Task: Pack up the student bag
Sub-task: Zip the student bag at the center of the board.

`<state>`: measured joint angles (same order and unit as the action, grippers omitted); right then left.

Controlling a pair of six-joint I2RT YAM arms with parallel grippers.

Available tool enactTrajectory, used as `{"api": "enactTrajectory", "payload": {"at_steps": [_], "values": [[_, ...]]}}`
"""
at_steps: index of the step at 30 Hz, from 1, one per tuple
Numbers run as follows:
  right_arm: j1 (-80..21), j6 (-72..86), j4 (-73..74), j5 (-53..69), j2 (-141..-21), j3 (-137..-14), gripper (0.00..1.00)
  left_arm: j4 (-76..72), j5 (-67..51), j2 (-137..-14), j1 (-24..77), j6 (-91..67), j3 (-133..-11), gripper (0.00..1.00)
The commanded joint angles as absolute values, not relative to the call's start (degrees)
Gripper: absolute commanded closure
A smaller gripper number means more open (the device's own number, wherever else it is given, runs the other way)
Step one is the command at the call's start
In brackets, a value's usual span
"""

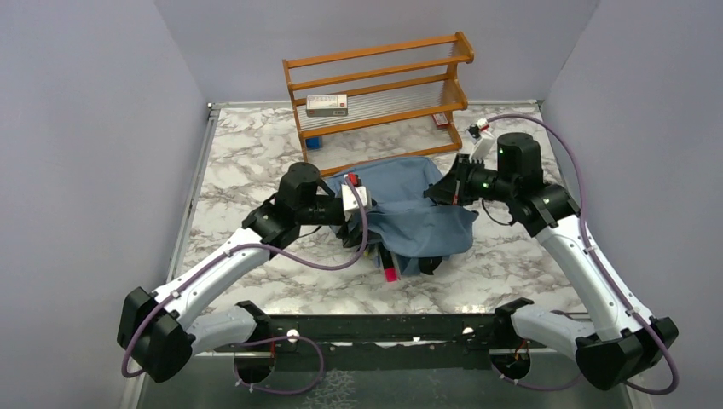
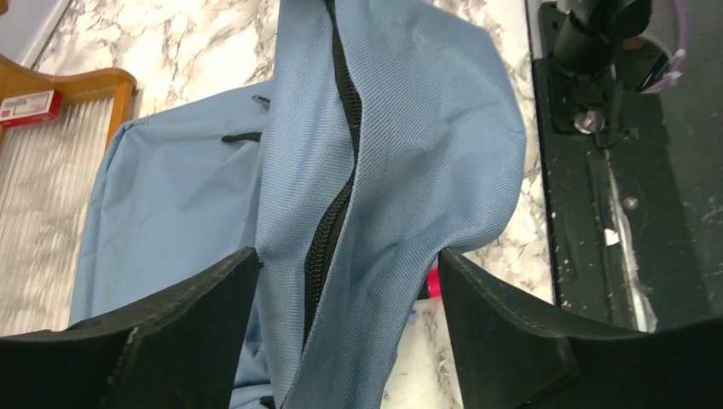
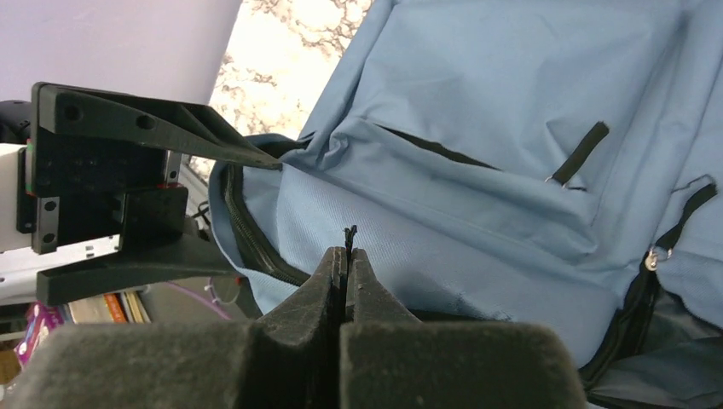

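Observation:
The student bag (image 1: 422, 213), dusty-blue with black zipper trim, lies crumpled in the middle of the marble table between the two arms. My left gripper (image 2: 348, 256) stands open at its left edge. A raised fold of the bag (image 2: 426, 128) with its zipper runs loosely between the spread fingers (image 2: 205, 298). My right gripper (image 3: 348, 254) is shut on a thin black tab (image 3: 349, 233) of the bag (image 3: 477, 102), at the bag's right side (image 1: 443, 192). The right wrist view shows the left gripper's fingers (image 3: 162, 128) wide apart around the bag's zipper edge.
A wooden rack (image 1: 379, 89) stands at the back holding a white box (image 1: 326, 105); a small red box (image 1: 440, 119) lies on its lower shelf. A pink item (image 1: 390, 273) pokes out under the bag's near edge. Books (image 3: 94, 307) show in the background of the right wrist view.

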<state>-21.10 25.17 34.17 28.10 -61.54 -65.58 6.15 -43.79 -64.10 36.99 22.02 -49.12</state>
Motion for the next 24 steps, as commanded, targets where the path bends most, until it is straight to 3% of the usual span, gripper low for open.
{"api": "enactTrajectory", "payload": {"at_steps": [1,6,7,8,14,17,24], "values": [[-21.18,26.83,36.42,31.17,-59.45,-64.44,1.00,4.35,-42.94,-62.28,41.05,16.85,-51.31,0.19],[-21.18,26.39,37.99,27.59,-58.20,-63.22,1.00,1.41,-40.07,-65.30,45.96,12.28,-53.51,0.12],[-21.18,26.37,38.20,27.19,-57.88,-63.20,1.00,1.17,-38.86,-65.86,46.70,11.90,-53.79,0.04],[-21.18,26.44,38.32,26.85,-57.61,-63.19,1.00,1.12,-37.22,-66.37,47.17,11.63,-54.01,0.01],[-21.18,26.33,38.77,25.24,-55.86,-63.04,1.00,0.71,-33.24,-68.99,47.93,11.35,-55.16,0.01],[-21.18,26.23,38.48,25.14,-55.28,-62.69,1.00,0.34,-34.21,-71.83,49.30,10.67,-57.01,0.05],[-21.18,26.02,38.56,23.79,-54.22,-61.65,0.99,-1.30,-35.59,-78.10,54.13,10.16,-60.77,0.25]]}}
